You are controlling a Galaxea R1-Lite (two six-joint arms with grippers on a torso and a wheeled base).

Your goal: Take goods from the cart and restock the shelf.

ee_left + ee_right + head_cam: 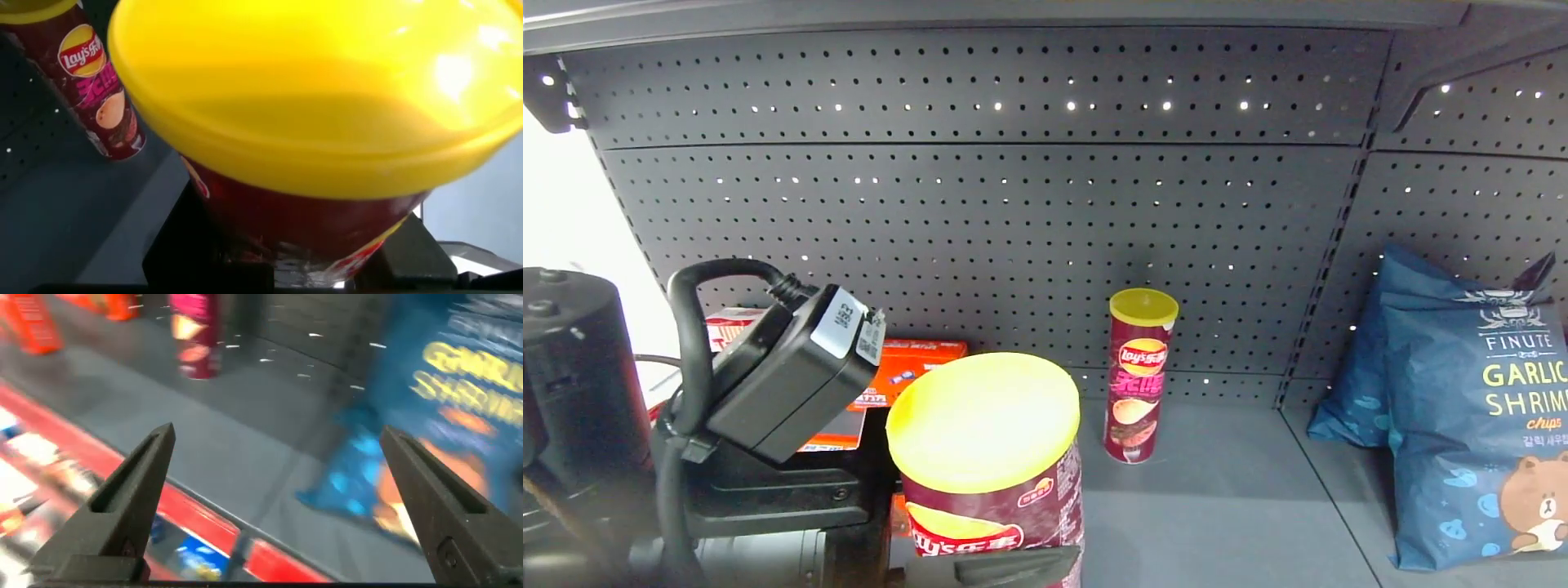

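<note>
A maroon chips can with a yellow lid (984, 425) is held up in front of the shelf, left of centre. My left gripper (294, 265) is shut on its lower body, with dark fingers (176, 253) on either side. A second, identical can (1141, 376) stands upright on the grey shelf board (1217, 498) near the pegboard back; it is also in the left wrist view (90, 82) and the right wrist view (194, 335). My right gripper (278, 506) hangs open before the shelf's front edge, nothing between its fingers.
Blue bags of shrimp chips (1474, 408) lean at the shelf's right end. Orange-red boxes (903, 371) lie at the back left behind my left arm. A red price strip (204, 531) runs along the shelf front. Bare board lies between the standing can and the bags.
</note>
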